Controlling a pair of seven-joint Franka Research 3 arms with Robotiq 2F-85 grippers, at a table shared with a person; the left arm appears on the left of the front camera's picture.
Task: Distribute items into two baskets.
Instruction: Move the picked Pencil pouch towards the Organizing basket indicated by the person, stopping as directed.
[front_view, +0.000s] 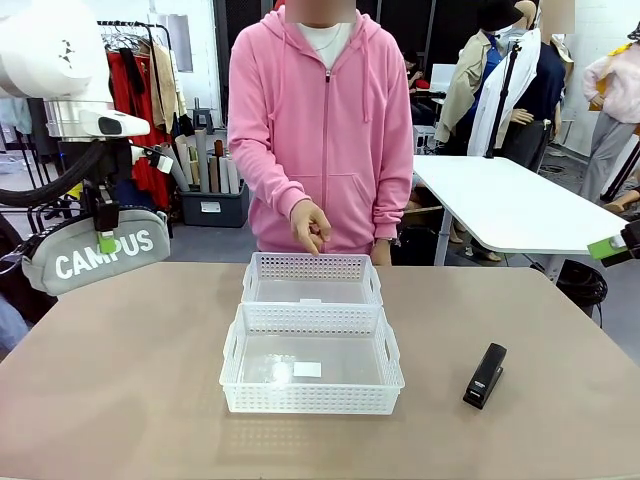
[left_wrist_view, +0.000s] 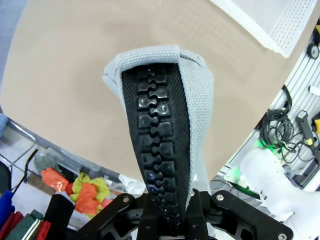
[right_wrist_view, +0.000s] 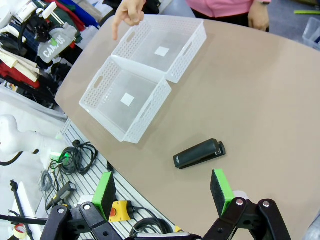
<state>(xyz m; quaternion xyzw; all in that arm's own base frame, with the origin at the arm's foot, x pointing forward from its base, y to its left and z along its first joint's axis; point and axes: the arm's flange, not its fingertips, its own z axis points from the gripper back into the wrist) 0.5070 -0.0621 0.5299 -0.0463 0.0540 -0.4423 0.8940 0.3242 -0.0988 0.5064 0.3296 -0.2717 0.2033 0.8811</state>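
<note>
Grip status: my left gripper (left_wrist_view: 167, 202) is clamped on the zipper end of the grey pouch (left_wrist_view: 160, 125), holding it in the air above the worktop (front_view: 120, 400) near its left edge, CAMPUS lettering outward. My right gripper (right_wrist_view: 162, 187) stands with its jaws wide apart and holds nothing, above the worktop's right edge. The black stapler (front_view: 485, 375) lies flat near that edge, apart from the baskets. The near basket (front_view: 312, 400) and far basket (front_view: 310, 265) sit touching at mid-worktop, each with a white label inside. The person's hand (front_view: 310, 225) hovers over the far basket's far rim.
</note>
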